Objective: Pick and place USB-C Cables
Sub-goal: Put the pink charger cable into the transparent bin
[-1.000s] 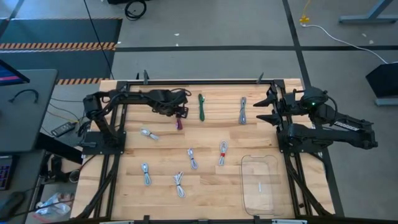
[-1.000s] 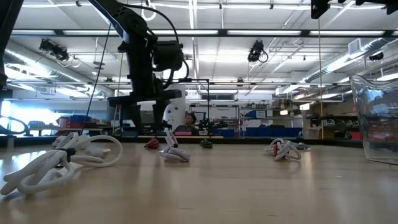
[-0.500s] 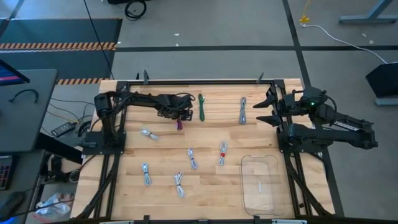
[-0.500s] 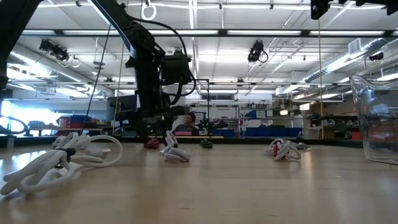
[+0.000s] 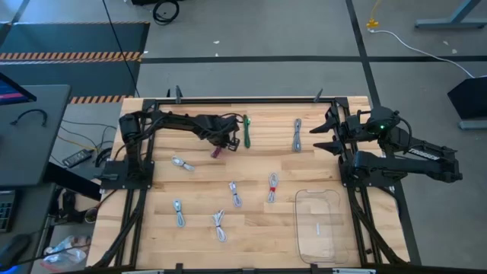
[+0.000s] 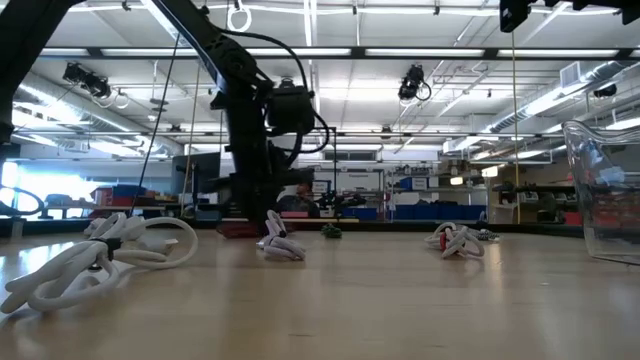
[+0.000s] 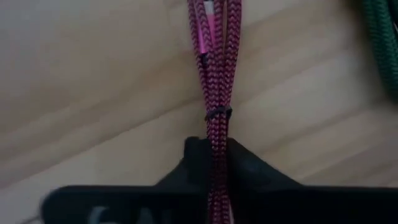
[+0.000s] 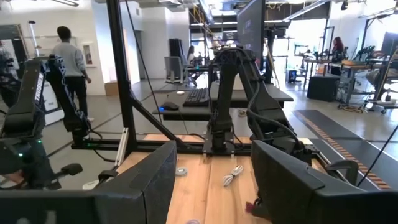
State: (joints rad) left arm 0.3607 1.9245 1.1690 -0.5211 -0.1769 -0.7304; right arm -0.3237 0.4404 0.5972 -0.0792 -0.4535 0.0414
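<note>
A purple USB-C cable (image 5: 215,151) lies at the table's far left-centre, and my left gripper (image 5: 221,144) is shut on it from above. In the left wrist view the braided purple bundle (image 7: 214,74) runs away from the fingers over the wood. A green cable (image 5: 246,131) lies just to its right. Several grey cables rest flat on the table, among them one at the far side (image 5: 297,135), one with a red tie (image 5: 272,186) and one on the left (image 5: 181,164). My right gripper (image 5: 319,137) waits open at the far right. My left gripper pinches the purple bundle between its two fingers (image 7: 249,168), on the stretch (image 7: 216,140) just past the black tie (image 7: 217,114). The fingers come from above and stand on either side of the strands. I cannot tell whether the bundle is off the wood.
A clear plastic tray (image 5: 335,199) stands at the near right. More grey cables lie near the front (image 5: 178,212), (image 5: 220,225) and in the middle (image 5: 235,193). A black frame borders the table.
My left gripper has moved toward the table's right edge and come down onto the purple cable, taking hold of it. The cable, which lay straight near to far, now lies slanted under the gripper.
</note>
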